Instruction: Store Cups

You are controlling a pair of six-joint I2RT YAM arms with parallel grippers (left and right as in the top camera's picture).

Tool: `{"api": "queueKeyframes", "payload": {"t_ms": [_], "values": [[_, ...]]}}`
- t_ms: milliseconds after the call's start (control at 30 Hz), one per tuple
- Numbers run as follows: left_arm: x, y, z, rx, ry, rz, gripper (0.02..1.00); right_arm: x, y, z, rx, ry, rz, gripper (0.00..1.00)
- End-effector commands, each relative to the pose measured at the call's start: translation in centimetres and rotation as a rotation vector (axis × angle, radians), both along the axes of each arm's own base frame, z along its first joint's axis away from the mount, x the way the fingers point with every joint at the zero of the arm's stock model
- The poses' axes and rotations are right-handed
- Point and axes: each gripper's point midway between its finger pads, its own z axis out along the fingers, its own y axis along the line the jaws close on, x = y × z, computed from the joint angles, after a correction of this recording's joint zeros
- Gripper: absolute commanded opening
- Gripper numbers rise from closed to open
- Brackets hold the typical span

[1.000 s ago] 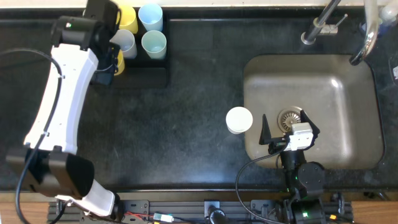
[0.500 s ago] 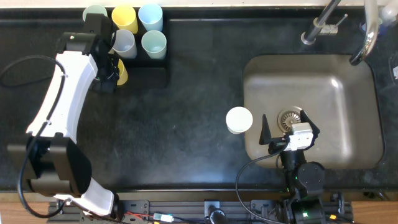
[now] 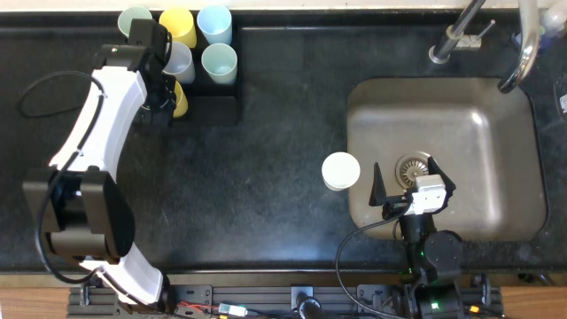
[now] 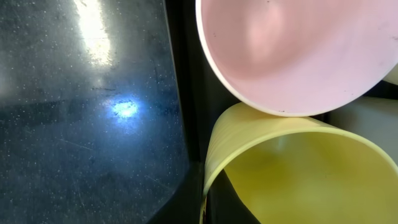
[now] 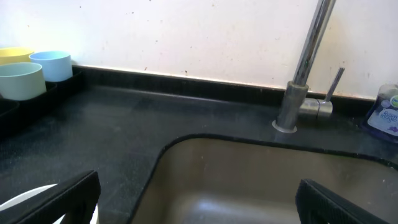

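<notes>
**Left arm swings over the cup rack, uncovering a green cup**

Since a second ago the left arm (image 3: 97, 133) has swung toward the middle of the desk (image 3: 248, 195), and its wrist has slid off the rack's far left corner, so the pale green cup (image 3: 135, 16) there now shows. The right arm and the white cup (image 3: 340, 170) have not moved.

The left claw (image 3: 164, 96) hangs at the left end of the black rack (image 3: 213, 102), right over a yellow cup (image 3: 180, 99). I cannot tell whether this claw is spread or pinching the cup. From its wrist the yellow cup (image 4: 292, 168) shows its open mouth, its rim touching a pale pink cup (image 4: 298, 50) just beyond it. The rack's dark edge runs beside both, with the speckled desk (image 4: 81, 124) past it. From above, the pale pink cup (image 3: 180, 60) has a teal cup (image 3: 219, 60) beside it. Behind them, along the wall, stand a second yellow cup (image 3: 183, 19) and a light blue cup (image 3: 214, 19).

The right claw (image 3: 406, 177) is spread wide and holds nothing, poised over the near left part of the sink (image 3: 496, 115). The white cup stands on the desk just beside the sink's left rim, near that claw's left finger. The tap (image 5: 305, 68) rises at the sink's far edge.
</notes>
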Motion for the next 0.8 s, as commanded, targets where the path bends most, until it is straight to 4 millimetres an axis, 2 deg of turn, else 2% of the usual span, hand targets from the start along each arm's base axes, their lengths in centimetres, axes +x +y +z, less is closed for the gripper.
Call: {"api": "queueKeyframes", "payload": {"t_ms": [33,467,667,733,800], "values": [[-0.1,-0.4,-0.8,-0.011,0.014,0.006,0.038,0.0,-0.2,-0.3,0.0,-0.003,-0.011,0.998],[0.7,-1.3,-1.5,-0.017,0.002,-0.013,0.082,0.0,-0.2,-0.3,0.0,-0.003,-0.011,0.996],[0.8,-1.3,-1.0,-0.017,-0.012,-0.014,0.237,0.0,-0.2,-0.3,0.0,-0.003,-0.011,0.998],[0.8,-1.0,0.2,-0.002,-0.041,-0.017,0.34,0.0,-0.2,-0.3,0.0,-0.003,-0.011,0.998],[0.7,-0.5,2.2,0.031,-0.087,-0.044,0.5,0.0,-0.2,-0.3,0.0,-0.003,-0.011,0.996]]}}
